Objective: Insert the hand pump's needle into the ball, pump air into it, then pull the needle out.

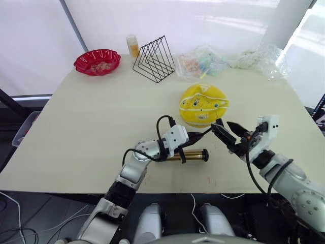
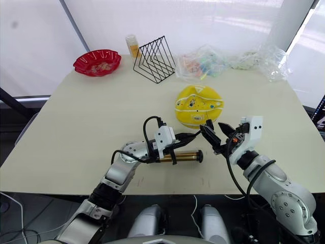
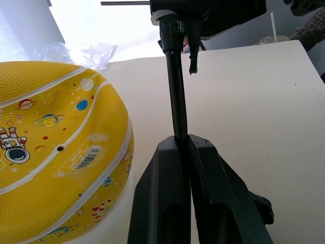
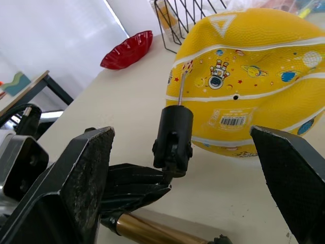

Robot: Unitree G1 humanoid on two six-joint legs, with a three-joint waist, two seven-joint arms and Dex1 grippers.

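The yellow ball (image 1: 203, 105) with white seams rests on the table, right of centre, and its small valve hole (image 3: 60, 149) faces my grippers. The hand pump (image 1: 190, 155) lies flat near the front edge, bronze barrel sideways. My left gripper (image 3: 184, 138) is shut on the pump's black hose (image 3: 175, 91) and holds its end up just in front of the ball. The needle (image 4: 180, 89) points up from its black fitting (image 4: 172, 137), close to the ball but apart from it. My right gripper (image 1: 228, 130) is open, its fingers spread either side of the fitting without touching it.
A red scalloped bowl (image 1: 97, 61) sits at the far left of the table. A black wire rack (image 1: 154, 59) and a small bottle (image 1: 133, 47) stand at the back. Crumpled plastic bags (image 1: 256, 58) lie along the far right edge.
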